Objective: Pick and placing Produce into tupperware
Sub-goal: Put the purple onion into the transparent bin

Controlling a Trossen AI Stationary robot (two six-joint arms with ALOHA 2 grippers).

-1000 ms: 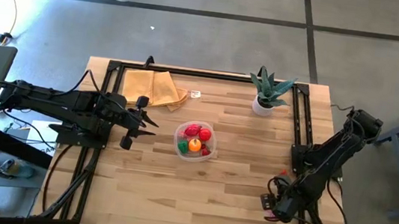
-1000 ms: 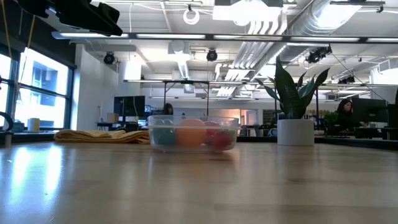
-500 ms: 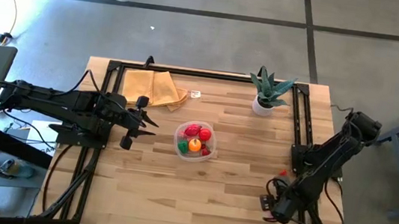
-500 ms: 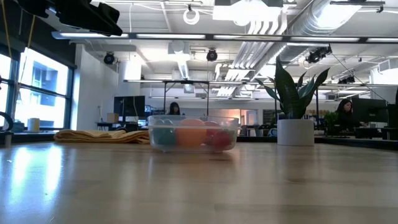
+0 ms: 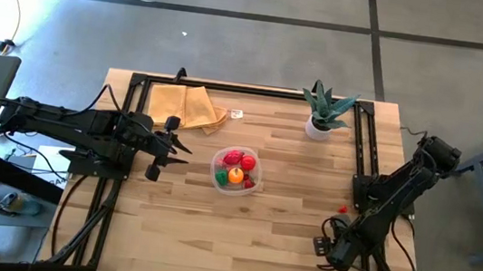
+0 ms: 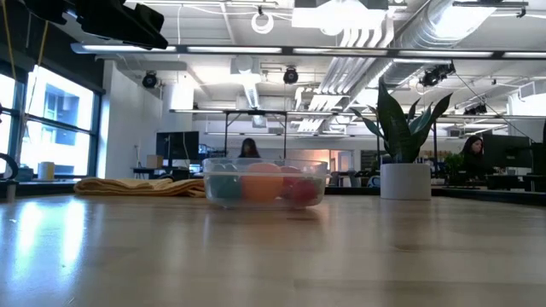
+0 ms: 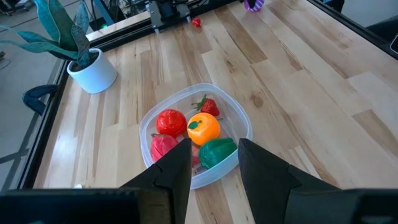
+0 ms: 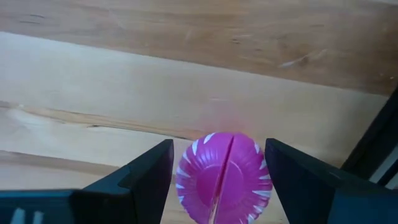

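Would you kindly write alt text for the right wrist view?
A round magenta toy fruit with white streaks sits between the right gripper's two open dark fingers. Beneath it lies the light wooden tabletop.

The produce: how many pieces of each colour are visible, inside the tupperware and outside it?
red pieces: 4 (three in the tupperware, one loose red piece outside it)
orange piece: 1
green piece: 1
magenta piece: 1, within the open right claw
Total: 7
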